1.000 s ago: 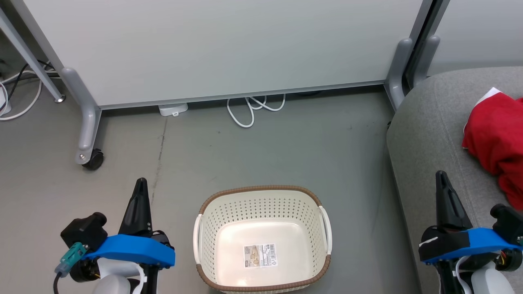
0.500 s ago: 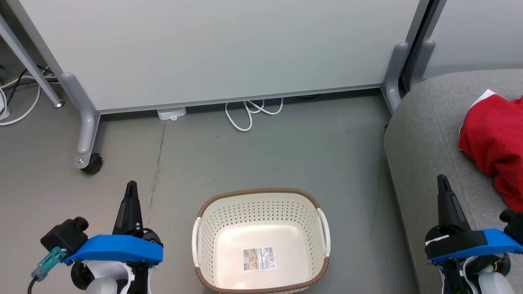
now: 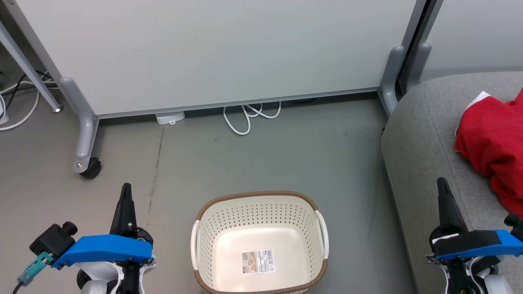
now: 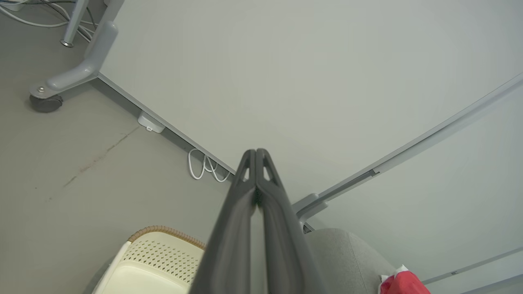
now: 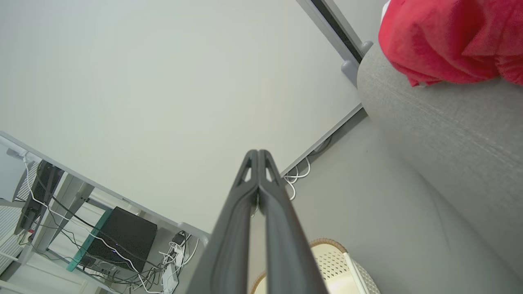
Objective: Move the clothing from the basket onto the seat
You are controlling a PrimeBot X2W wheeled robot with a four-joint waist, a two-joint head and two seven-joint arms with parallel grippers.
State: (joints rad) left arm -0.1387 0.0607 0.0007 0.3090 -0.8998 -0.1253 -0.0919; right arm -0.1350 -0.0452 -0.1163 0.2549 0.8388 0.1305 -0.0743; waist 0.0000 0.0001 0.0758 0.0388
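The cream basket [image 3: 314,206] with a brown rim stands on the floor at bottom centre, holding nothing but a barcode sticker; its corner shows in the left wrist view [image 4: 159,253]. Red clothing [image 3: 492,149] lies bunched on the grey seat [image 3: 421,155] at the right, also seen in the right wrist view as clothing [image 5: 445,36] on the seat [image 5: 449,134]. My left gripper [image 3: 125,188] is shut left of the basket, fingers pressed together [image 4: 256,154]. My right gripper [image 3: 441,182] is shut over the seat's front edge [image 5: 258,155], holding nothing.
A pale partition panel [image 3: 212,49] on grey wheeled legs [image 3: 83,139] stands behind the basket. White cables [image 3: 245,116] and a small white box [image 3: 169,117] lie at its foot. More cables and a dark box [image 5: 118,245] sit under a desk.
The head camera has shifted, so the scene slid slightly. Both grippers have drawn lower in the head view and stay shut. The basket and clothing keep their places.
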